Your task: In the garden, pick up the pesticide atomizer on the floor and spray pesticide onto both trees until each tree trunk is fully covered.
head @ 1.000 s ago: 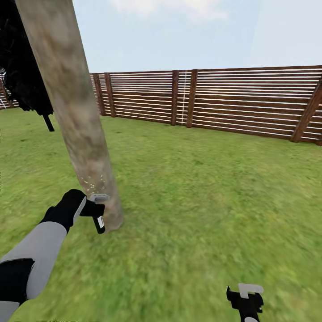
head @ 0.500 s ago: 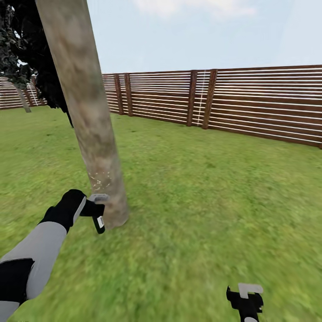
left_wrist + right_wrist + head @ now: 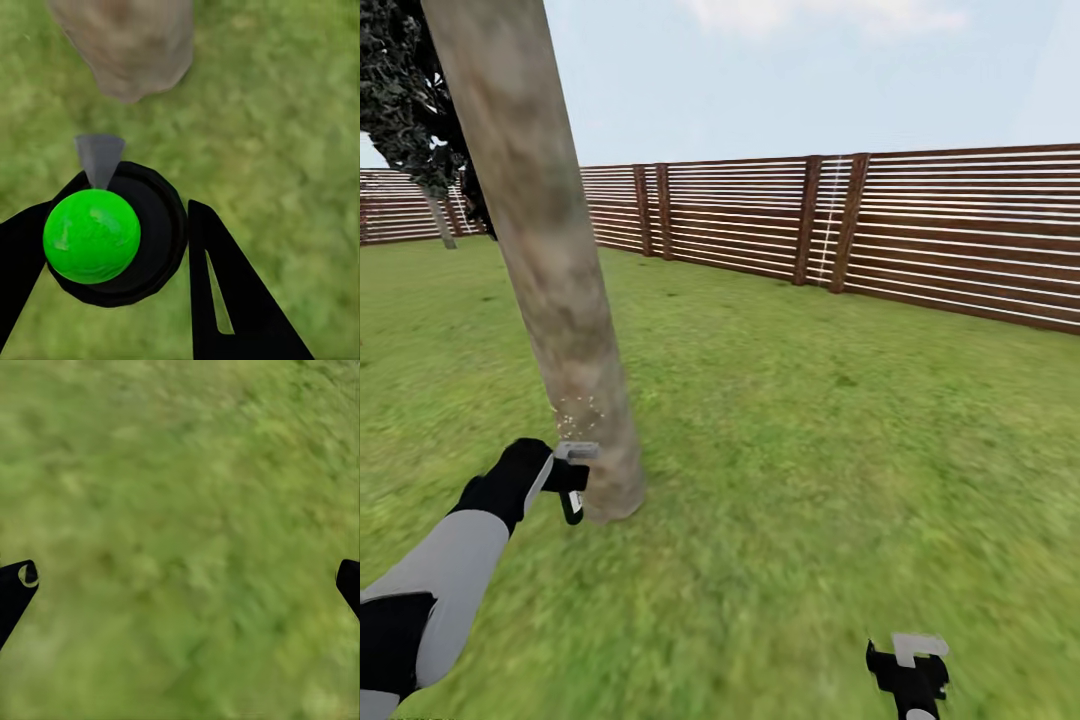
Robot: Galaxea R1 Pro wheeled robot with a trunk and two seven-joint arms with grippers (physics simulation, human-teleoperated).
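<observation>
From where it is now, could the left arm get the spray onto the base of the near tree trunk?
Probably yes. The left gripper holds the spray bottle right beside the tree trunk, nozzle toward it, nothing between.

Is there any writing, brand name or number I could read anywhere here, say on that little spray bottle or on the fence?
No readable text anywhere.
Pesticide atomizer, held in the left gripper: a small white patch shows on its dark body, too small and blurred to read.
Green round part of the atomizer in the left wrist view: plain, no marking.
Fence: bare slats, no sign.
Tree trunk: only blotchy mottling.
</observation>
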